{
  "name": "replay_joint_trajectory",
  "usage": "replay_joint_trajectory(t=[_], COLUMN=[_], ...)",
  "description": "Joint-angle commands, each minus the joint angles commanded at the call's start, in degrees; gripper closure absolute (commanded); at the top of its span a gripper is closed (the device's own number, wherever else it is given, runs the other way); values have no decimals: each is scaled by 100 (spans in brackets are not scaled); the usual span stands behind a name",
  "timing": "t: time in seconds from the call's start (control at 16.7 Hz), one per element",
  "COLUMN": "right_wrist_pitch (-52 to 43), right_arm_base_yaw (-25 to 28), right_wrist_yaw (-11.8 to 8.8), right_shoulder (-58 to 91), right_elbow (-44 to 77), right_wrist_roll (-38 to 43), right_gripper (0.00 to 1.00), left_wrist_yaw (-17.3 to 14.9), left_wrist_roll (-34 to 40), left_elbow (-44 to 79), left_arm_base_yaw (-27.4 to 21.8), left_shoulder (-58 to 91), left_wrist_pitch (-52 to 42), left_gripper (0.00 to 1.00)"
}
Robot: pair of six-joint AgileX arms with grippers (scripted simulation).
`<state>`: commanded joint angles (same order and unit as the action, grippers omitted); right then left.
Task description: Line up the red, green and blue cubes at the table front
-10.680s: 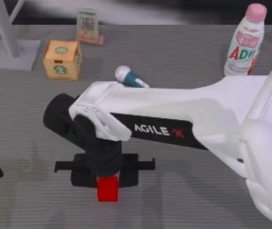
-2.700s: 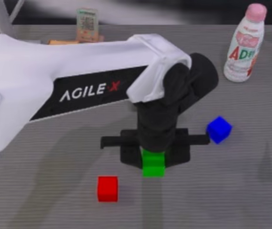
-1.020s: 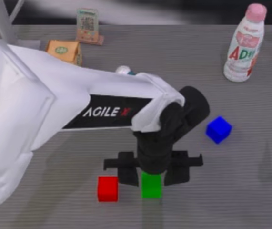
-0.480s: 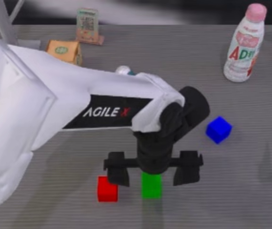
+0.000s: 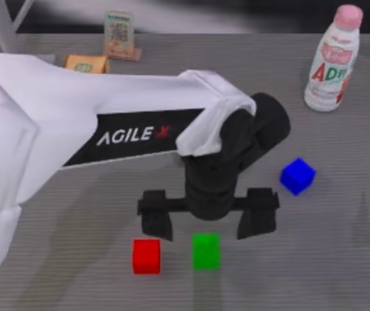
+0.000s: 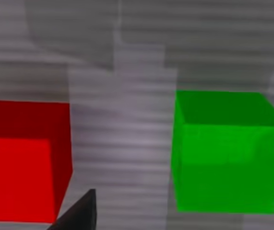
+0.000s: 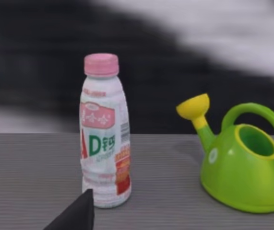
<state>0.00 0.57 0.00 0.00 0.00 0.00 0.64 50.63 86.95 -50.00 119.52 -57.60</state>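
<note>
While left gripper [image 5: 208, 222] gapes, green cube [image 5: 205, 251] rests free.

A white drink bottle [image 5: 331, 57] with a pink cap is seen upright at the far right. Just beside it, a green watering can [image 7: 244, 161] with a yellow spout is shown. A tan cardboard box [image 5: 85, 63] and a small printed card [image 5: 120, 34] are placed at the far left.
</note>
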Motion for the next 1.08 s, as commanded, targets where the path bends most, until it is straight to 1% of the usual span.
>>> replay_joint_trajectory(t=[0.12, 0.24, 0.48, 0.6, 0.72, 0.84, 1.08], right_wrist_pitch=[0, 0, -1, -111, -362, -731, -1739], right_arm_base_yaw=[0, 0, 0, 47, 142, 270, 596], right_wrist_yaw=[0, 0, 0, -7, -13, -13, 0], right_shoulder=[0, 0, 1, 168, 563, 1185, 3108], right_elbow=[0, 0, 1, 167, 558, 1155, 2735], right_wrist_roll=[0, 0, 0, -29, -95, -191, -446], right_gripper=[0, 0, 0, 0, 0, 0, 0], left_wrist_yaw=[3, 6, 5, 16, 36, 59, 96], left_wrist_roll=[-3, -10, -10, -28, -73, -164, -570], left_elbow=[226, 329, 317, 164, -193, -730, -2256], left_arm_base_yaw=[20, 33, 2, 97, 320, 655, 1570], left_shoulder=[-157, -244, -224, -398, -816, -1476, -3460], left_wrist_pitch=[-370, -514, -501, -402, -176, 161, 1112], left_gripper=[0, 0, 0, 0, 0, 0, 0])
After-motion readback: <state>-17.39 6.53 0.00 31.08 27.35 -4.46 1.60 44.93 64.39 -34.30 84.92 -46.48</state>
